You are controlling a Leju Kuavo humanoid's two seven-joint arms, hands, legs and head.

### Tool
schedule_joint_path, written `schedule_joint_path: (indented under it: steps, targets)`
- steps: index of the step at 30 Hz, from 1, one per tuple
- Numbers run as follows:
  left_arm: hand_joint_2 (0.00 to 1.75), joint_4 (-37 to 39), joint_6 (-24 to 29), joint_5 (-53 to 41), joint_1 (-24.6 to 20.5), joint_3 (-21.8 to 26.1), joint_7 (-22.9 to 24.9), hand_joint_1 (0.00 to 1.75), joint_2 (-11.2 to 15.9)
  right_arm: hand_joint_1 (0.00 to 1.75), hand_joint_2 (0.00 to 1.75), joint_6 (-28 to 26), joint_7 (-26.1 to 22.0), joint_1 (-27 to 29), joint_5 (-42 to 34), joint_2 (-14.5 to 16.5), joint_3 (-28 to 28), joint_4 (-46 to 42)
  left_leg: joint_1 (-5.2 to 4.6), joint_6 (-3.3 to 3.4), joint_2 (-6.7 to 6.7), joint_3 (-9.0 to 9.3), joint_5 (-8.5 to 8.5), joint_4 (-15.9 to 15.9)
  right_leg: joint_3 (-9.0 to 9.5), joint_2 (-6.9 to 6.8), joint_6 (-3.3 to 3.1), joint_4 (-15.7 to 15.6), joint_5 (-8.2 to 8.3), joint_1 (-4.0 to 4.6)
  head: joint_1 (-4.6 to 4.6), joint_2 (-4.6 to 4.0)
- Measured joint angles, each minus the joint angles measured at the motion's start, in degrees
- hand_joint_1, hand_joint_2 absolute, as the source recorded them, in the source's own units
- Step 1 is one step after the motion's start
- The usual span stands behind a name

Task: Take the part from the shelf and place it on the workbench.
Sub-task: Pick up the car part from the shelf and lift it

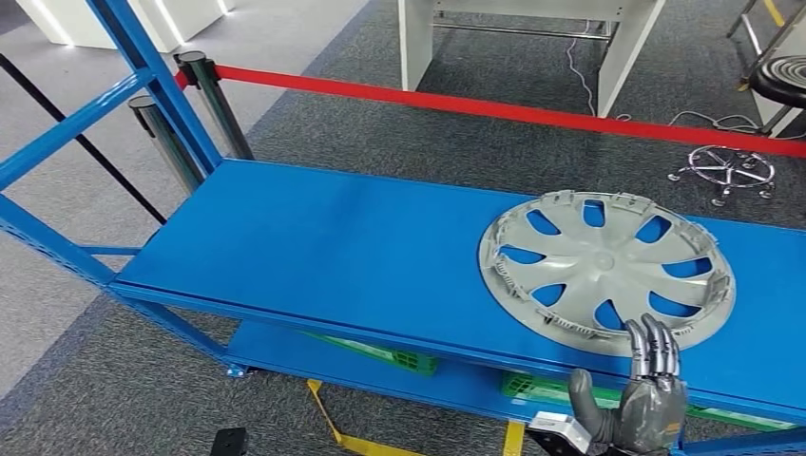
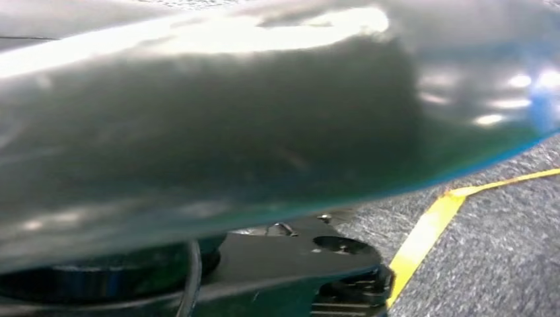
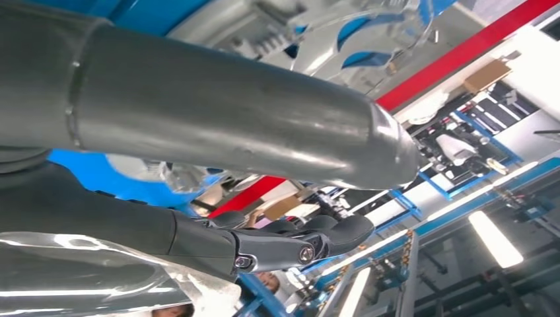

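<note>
one grey wheel cover (image 1: 606, 270), the part, lying flat on the blue shelf (image 1: 323, 247), toward its right end and close to the front edge. right hand (image 1: 639, 394) raised just in front of that front edge, palm up against the shelf lip, fingers (image 1: 652, 344) straight and together, tips reaching over the near rim of the wheel cover; touching or only hovering, cannot tell. thumb held out to the side, nothing clasped, grip released. seen from the right wrist, dark fingers (image 3: 290, 241) stretched out with a thick grey thumb (image 3: 218, 112) across them, part of the wheel cover (image 3: 343, 33) and blue shelf beyond. left hand (image 2: 198, 132) a blurred grey mass close to its wrist camera; state of its fingers, cannot tell. below the shelf top, a lower blue level with green crates (image 1: 399, 359) tucked under. behind the shelf, a red barrier belt (image 1: 494, 106) strung from metal posts (image 1: 214, 100), white table legs (image 1: 418, 43) and a chrome chair base (image 1: 727, 171) on grey carpet. yellow floor tape (image 1: 333, 427) near the shelf foot.
</note>
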Motion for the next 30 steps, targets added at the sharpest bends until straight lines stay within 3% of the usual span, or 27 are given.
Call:
schedule_joint_path:
  steps: [1, 3, 5, 8, 9, 11, 13, 14, 15, 16, 19, 21, 23, 25, 28, 30]
  targets:
    - [0.00, 0.0, 0.0, 0.4, 0.0, 0.1, -0.3, 0.00, 0.1, 0.00, 0.00, 0.0, 0.0, -0.6, 0.1, 0.0, 0.3, 0.6, 0.02, 0.07, 0.00, 1.46, 1.23, -2.0, -0.25, 0.03, 0.07, 0.0, 0.23, 0.00, -0.01, 0.00]
    - [0.00, 0.0, -0.2, 1.2, 0.0, 0.5, -0.8, 0.00, 0.5, 0.00, 0.00, -0.1, 0.1, -1.8, 0.0, 0.0, 1.0, 1.7, -0.01, 0.47, 0.00, 6.14, 4.33, -9.9, -0.48, 0.03, 0.35, 0.0, 0.59, 0.06, -0.01, 0.00]
    - [0.00, 0.0, -0.8, 2.4, 0.0, 1.3, -1.6, 0.00, 0.8, 0.00, 0.00, -0.1, 0.8, -3.7, -0.4, 0.0, 2.4, 3.2, -0.14, 0.92, 0.00, 8.96, 5.52, -15.6, -0.86, 0.06, 0.82, 0.2, 0.95, 0.24, 0.05, 0.00]
    - [0.00, 0.0, -1.3, 3.9, 0.1, 2.6, -2.2, 0.00, 1.4, 0.00, 0.00, -0.3, 3.0, -6.6, 0.0, -0.1, 5.7, 5.9, -0.26, 1.71, 0.01, 8.91, 5.83, -16.7, -1.44, 0.06, 1.71, 0.3, 1.39, 0.21, 0.07, 0.00]
    - [0.00, 0.0, -1.2, 4.2, 0.2, 3.0, -1.9, 0.00, 1.6, 0.00, 0.00, -0.4, 3.8, -7.2, 0.5, -0.2, 6.6, 6.6, -0.19, 2.07, 0.03, 8.87, 6.13, -16.9, -1.75, 0.05, 1.98, 0.7, 0.94, 0.15, 0.08, 0.00]
    - [0.00, 0.0, -0.6, 4.3, 0.2, 3.4, -0.6, 0.00, 1.8, 0.00, 0.00, -0.5, 5.4, -7.9, 1.3, -0.9, 8.0, 7.5, -0.04, 2.77, 0.08, 8.70, 6.72, -17.3, -3.46, 0.10, 2.41, 4.3, -1.73, 0.06, 0.22, 0.00]
    - [0.00, 0.0, 0.1, 4.3, 0.4, 3.8, 0.7, 0.00, 1.9, 0.00, 0.00, -0.6, 6.4, -7.9, 1.5, -1.8, 9.0, 7.8, -0.17, 3.09, 0.09, 8.25, 6.98, -17.3, -6.53, 0.13, 2.69, 11.5, -5.59, -0.01, 0.31, 0.00]
    - [0.00, 0.0, 0.3, 4.5, 0.5, 4.0, 1.0, 0.00, 2.0, 0.00, 0.00, -0.6, 6.8, -7.8, 1.5, -2.2, 9.4, 7.9, -0.24, 3.13, 0.10, 8.06, 7.06, -17.3, -7.73, 0.13, 2.78, 14.6, -6.70, -0.03, 0.30, 0.00]
    - [0.00, 0.0, 0.3, 4.6, 0.6, 4.3, 1.2, 0.00, 2.1, 0.00, 0.00, -0.6, 7.1, -7.6, 1.5, -2.7, 9.7, 8.0, -0.29, 3.14, 0.10, 7.94, 7.13, -17.2, -8.07, 0.13, 2.82, 15.9, -6.76, -0.03, 0.30, 0.00]
    - [0.00, 0.0, 0.2, 4.8, 0.7, 4.5, 1.2, 0.00, 2.2, 0.00, 0.00, -0.6, 7.6, -7.5, 1.8, -3.2, 10.0, 8.2, -0.31, 3.11, 0.10, 7.90, 7.18, -17.2, -7.33, 0.12, 2.80, 14.9, -5.75, -0.03, 0.30, 0.00]
    - [0.00, 0.0, -0.9, 5.2, 0.7, 4.9, 0.5, 0.00, 2.4, 0.00, 0.00, 0.1, 10.3, -7.7, 3.5, -4.6, 10.3, 8.7, -0.46, 2.83, 0.07, 7.89, 7.13, -17.0, -1.32, 0.09, 2.37, 3.9, -1.09, 0.00, 0.30, 0.00]
    - [0.00, 0.0, -1.6, 5.0, 0.7, 5.0, 0.3, 0.00, 2.4, 0.00, 0.00, 1.4, 11.7, -8.0, 2.4, -5.9, 10.3, 9.1, -0.63, 2.33, 0.05, 7.50, 7.21, -16.7, 0.70, 0.15, 1.96, 0.0, -0.57, 0.09, 0.22, 0.00]
    - [0.00, 0.0, -1.9, 4.5, 0.7, 5.0, 0.5, 0.00, 2.4, 0.00, 0.00, 2.3, 11.8, -8.6, 0.9, -7.3, 9.7, 10.0, -0.62, 1.83, 0.05, 7.15, 7.35, -16.6, 0.79, 0.24, 1.45, -0.3, -0.52, 0.13, 0.18, 0.00]
    - [0.00, 0.0, -1.9, 4.3, 0.7, 5.0, 0.8, 0.00, 2.5, 0.00, 0.00, 2.3, 11.7, -9.6, 0.8, -8.5, 8.7, 11.4, -0.49, 1.27, 0.00, 6.48, 6.14, -15.0, 0.80, 0.22, 0.85, -0.5, -0.18, -0.03, 0.10, 0.00]
    - [0.00, 0.0, -1.8, 4.2, 0.6, 5.0, 0.8, 0.00, 2.6, 0.00, 0.00, 2.4, 11.5, -10.6, 1.0, -9.4, 7.8, 12.8, -0.08, 0.35, -0.04, 2.27, 0.95, -5.3, 0.75, 0.08, 0.37, -0.7, -0.01, -0.12, -0.10, 0.00]
    - [0.00, 0.0, -1.8, 4.2, 0.7, 5.0, 0.8, 0.00, 2.6, 0.00, 0.00, 2.4, 11.4, -10.8, 1.0, -9.7, 7.4, 13.5, 0.17, 0.03, -0.03, 0.00, -0.44, -0.2, 0.69, 0.03, 0.32, -0.6, -0.01, -0.10, -0.08, 0.00]
